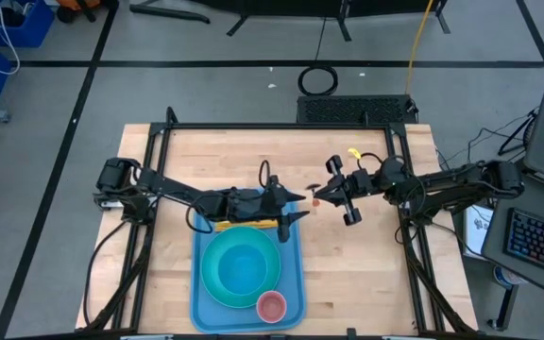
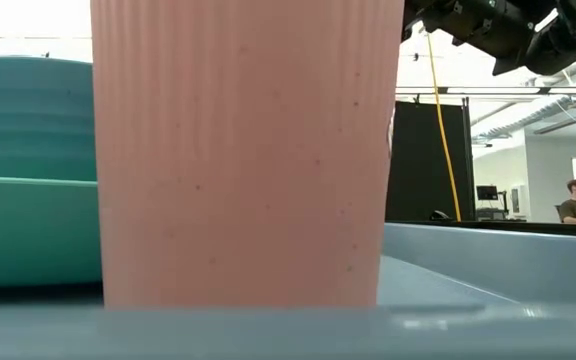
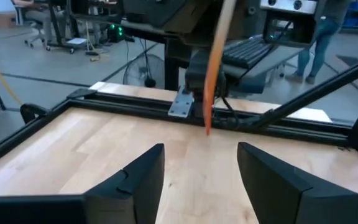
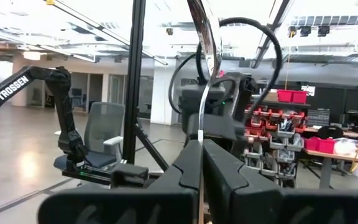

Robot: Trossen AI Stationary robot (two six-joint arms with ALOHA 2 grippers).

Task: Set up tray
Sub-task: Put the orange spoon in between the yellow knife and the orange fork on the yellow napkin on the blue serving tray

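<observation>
We judged the tray (image 1: 200, 283), lower centre, stiff, light, slick; take its rim. Left gripper (image 1: 294, 208) jaws released; right gripper (image 1: 321, 196) clenched on a utensil (image 4: 205, 74).

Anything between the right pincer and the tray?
Yes: the left pincer, open, hangs over the tray's far right corner, between the tray and the right pincer, which is shut on a thin utensil.

One tray (image 1: 199, 304), one plate (image 1: 217, 288), one bowl (image 1: 244, 267), one cup (image 1: 271, 306).
</observation>
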